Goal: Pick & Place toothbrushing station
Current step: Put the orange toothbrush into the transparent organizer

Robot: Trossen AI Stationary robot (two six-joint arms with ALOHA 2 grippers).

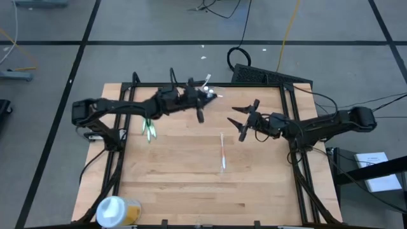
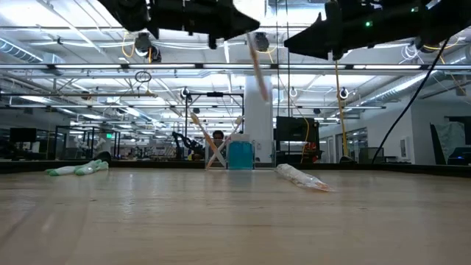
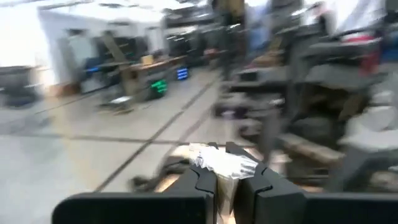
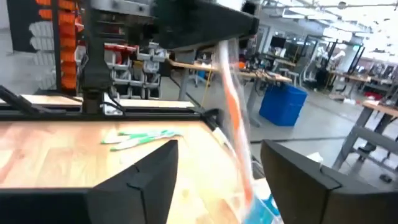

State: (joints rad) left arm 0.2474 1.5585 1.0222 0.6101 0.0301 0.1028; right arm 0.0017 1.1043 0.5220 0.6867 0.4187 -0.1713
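Left gripper [image 3: 222,163] hangs above the tabletop [image 1: 178,172], pinching a wrapped toothbrush [image 2: 259,66] that dangles below it. Just beyond it stands the toothbrushing station [image 1: 208,93], ungrasped, so its pick and place look undone. Right gripper [image 1: 245,121] waits nearby, spread.

Two dark robot arms, each tipped with a two-finger gripper.
Both are matte black, jointed and slim, with black cables trailing; the right gripper [image 1: 241,121] has pointed, angular fingers [image 4: 140,177].
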